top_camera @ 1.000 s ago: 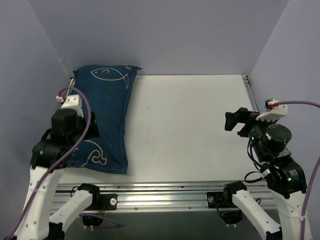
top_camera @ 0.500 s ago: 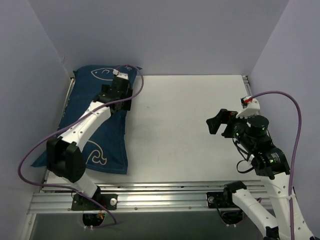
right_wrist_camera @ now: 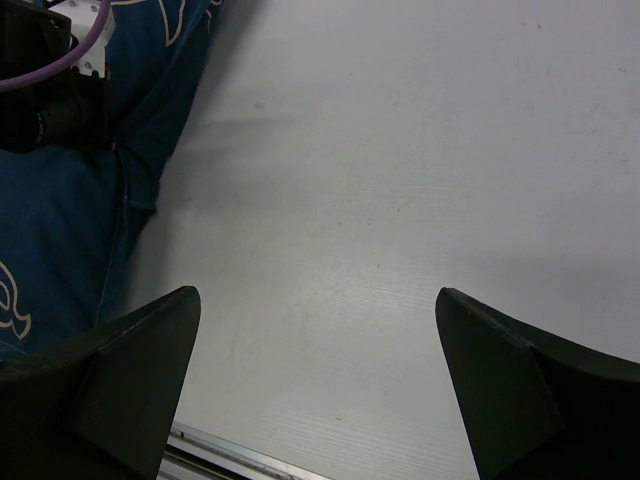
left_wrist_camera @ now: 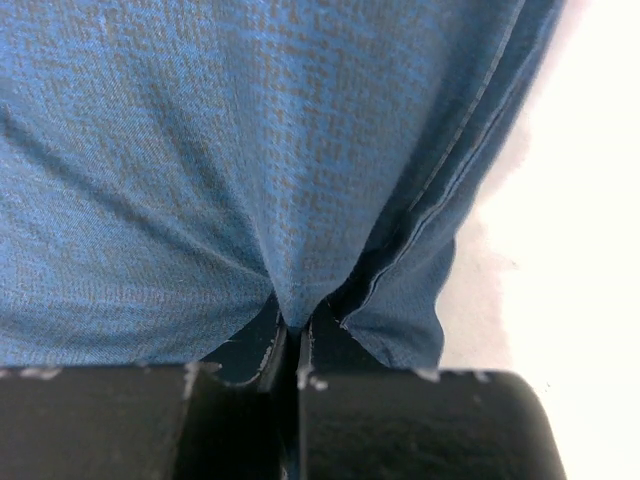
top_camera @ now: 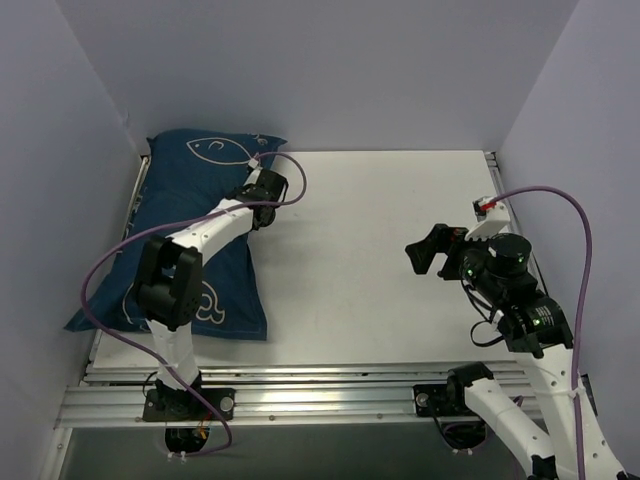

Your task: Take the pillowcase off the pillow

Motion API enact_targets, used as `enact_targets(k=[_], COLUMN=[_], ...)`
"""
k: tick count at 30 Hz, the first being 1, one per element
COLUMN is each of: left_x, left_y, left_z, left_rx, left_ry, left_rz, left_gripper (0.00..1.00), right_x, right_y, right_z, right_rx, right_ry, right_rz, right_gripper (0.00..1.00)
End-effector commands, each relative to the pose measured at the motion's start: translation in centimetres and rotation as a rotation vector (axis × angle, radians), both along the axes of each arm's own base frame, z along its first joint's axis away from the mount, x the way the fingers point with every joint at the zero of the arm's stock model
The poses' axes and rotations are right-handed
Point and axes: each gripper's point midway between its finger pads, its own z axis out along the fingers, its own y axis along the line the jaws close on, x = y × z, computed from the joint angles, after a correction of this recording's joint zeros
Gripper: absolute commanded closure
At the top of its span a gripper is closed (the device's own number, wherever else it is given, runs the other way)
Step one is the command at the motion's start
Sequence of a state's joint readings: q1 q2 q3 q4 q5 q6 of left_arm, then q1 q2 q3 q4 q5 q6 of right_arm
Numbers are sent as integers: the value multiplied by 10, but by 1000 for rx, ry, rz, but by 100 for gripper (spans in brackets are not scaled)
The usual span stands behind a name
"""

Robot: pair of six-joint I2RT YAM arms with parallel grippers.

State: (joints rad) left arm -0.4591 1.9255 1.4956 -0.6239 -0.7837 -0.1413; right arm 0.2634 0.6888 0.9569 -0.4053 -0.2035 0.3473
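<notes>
Along the left wall, showing the pillowcase lying lengthwise on the tabletop, fish drawing at the far end, wrapping the pillow completely and hiding all of its white.

Moving rightward to the cover's right-hand side, toward its far end: pinching with the left claw, clenching on a small tuck of blue cloth just beside the hemmed edge. Showing, in the wrist view, the jaws meeting and the fabric puckering up from between them.

Judging from this, beginning the first step of the task: securing a hold on the cover. Not telling, from these views, whether gripping the case alone or catching the cushion beneath as well, nor at which end the opening is lying.

Calling next, probably, for lifting and drawing the pinched cloth away from the filling, while watching for the thin fold slipping out of so narrow a bite.

Continuing right across bare tabletop: hovering with the right claw well apart from the cover, fingers spreading wide, grasping nothing, facing left toward the bundle. Likely needing to cross over and pin or take the other side before pulling does any useful work.
</notes>
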Motion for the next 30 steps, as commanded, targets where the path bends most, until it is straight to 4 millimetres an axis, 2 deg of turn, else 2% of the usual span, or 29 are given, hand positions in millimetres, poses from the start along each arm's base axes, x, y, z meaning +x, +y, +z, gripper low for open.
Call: enact_targets(k=[1, 2, 5, 6, 8, 9, 10, 12, 13, 16, 17, 18, 20, 21, 22, 23, 24, 25, 26, 27, 28, 29, 30], left_x=[-5, -11, -18, -26, -35, -45, -48, -60, -63, -77, -81, -84, -89, -89, -80, -83, -80, -79, -71, -76, -76, -72, -63], left_y=[-31, -54, -102, -135, -164, -182, -201, -223, -233, -250, -249, -249, -235, -229, -212, -201, -193, -185, -162, -156, -145, -134, -109], left_z=[0, 11, 54, 76, 103, 115, 140, 162, 183, 216, 239, 249, 270, 270, 267, 275, 237, 222, 229, 176, 161, 165, 151], left_rx=[-52, -81, -183, -253, -339, -378, -447, -508, -566, -728, -795, -849, -929, -965, -980, -1029, -1048, -1077, -1133, -1170, -1205, -1265, -1319], left_ry=[12, -1, -63, -81, -106, -108, -141, -159, -189, -213, -268, -295, -371, -386, -405, -428, -364, -343, -403, -309, -307, -357, -364], left_rz=[-38, -92, -192, -255, -313, -351, -392, -445, -469, -513, -523, -517, -510, -478, -428, -421, -349, -318, -280, -204, -161, -149, -61], left_gripper=[98, 98, 98, 98, 98, 98, 98, 98, 98, 98, 98, 98, 98, 98, 98, 98, 98, 98, 98, 98, 98, 98, 98], right_x=[0, 0, -2, -3, -4, -6, -7, -10, -11, -15, -17, -18, -21, -22, -22, -22, -22, -22, -20, -18, -18, -17, -16], right_y=[1, -1, -7, -8, -11, -12, -13, -17, -19, -25, -27, -29, -30, -29, -29, -27, -25, -21, -18, -16, -12, -10, -8], right_z=[18, 20, 24, 28, 32, 36, 39, 42, 46, 56, 59, 61, 71, 73, 74, 76, 77, 76, 73, 72, 70, 68, 64], right_rx=[12, 11, 0, 2, 0, 2, 3, 1, 2, 0, -2, -4, -4, -2, 1, 0, 4, 10, 12, 20, 27, 29, 33], right_ry=[-76, -83, -99, -108, -120, -131, -143, -154, -165, -192, -204, -208, -232, -238, -239, -239, -240, -236, -225, -221, -213, -206, -198], right_rz=[8, -2, -30, -33, -45, -49, -51, -71, -78, -106, -111, -117, -116, -111, -109, -99, -87, -65, -55, -48, -33, -24, -14], right_gripper=[0, 0, 0, 0, 0, 0, 0, 0, 0, 0, 0, 0, 0, 0, 0, 0, 0, 0, 0, 0, 0, 0, 0])
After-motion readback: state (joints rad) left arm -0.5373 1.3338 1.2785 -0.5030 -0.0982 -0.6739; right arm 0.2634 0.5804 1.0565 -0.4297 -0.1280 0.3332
